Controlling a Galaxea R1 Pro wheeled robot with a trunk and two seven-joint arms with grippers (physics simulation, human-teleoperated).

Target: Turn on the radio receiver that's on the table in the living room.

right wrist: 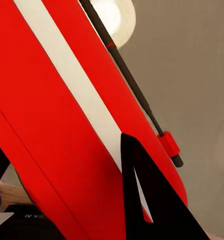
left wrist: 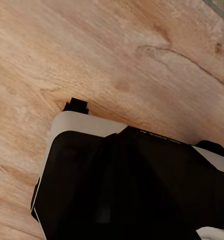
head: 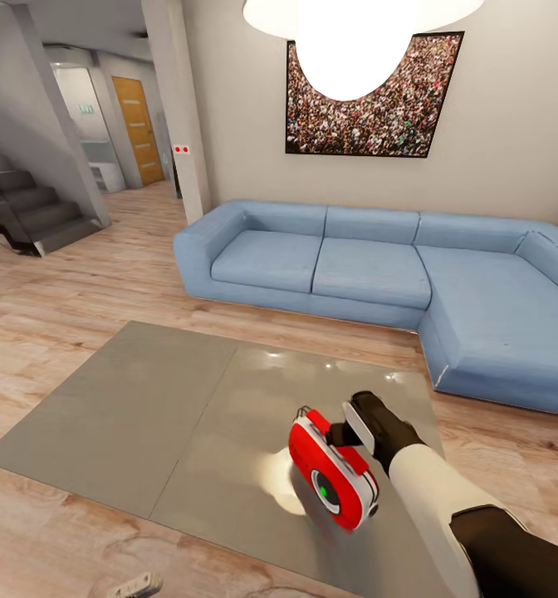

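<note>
Right arm (head: 445, 498): white cylindrical forearm shell between a glossy black elbow cover and a black wrist housing, ending in the right gripper (head: 339, 432) with a black body and a flat white finger plate. Right wrist view: finger (right wrist: 152, 200) seen as a black pointed wedge. Left wrist view: black housing (left wrist: 132, 190) edged by a white rounded shell, small black tabs projecting.

Table (head: 138, 415): low, glossy grey top with one seam across it, sitting on the light wood plank floor (head: 55, 307). Nothing rests on it; held above it in the right gripper is the radio receiver (head: 332, 469) — red with white trim, round dial with a green dot facing the camera, tilted, near the table's near-right edge, in front of a bright lamp reflection (head: 283, 473) on the top. Rest of the top — everything left of the radio — is plain grey surface.
</note>
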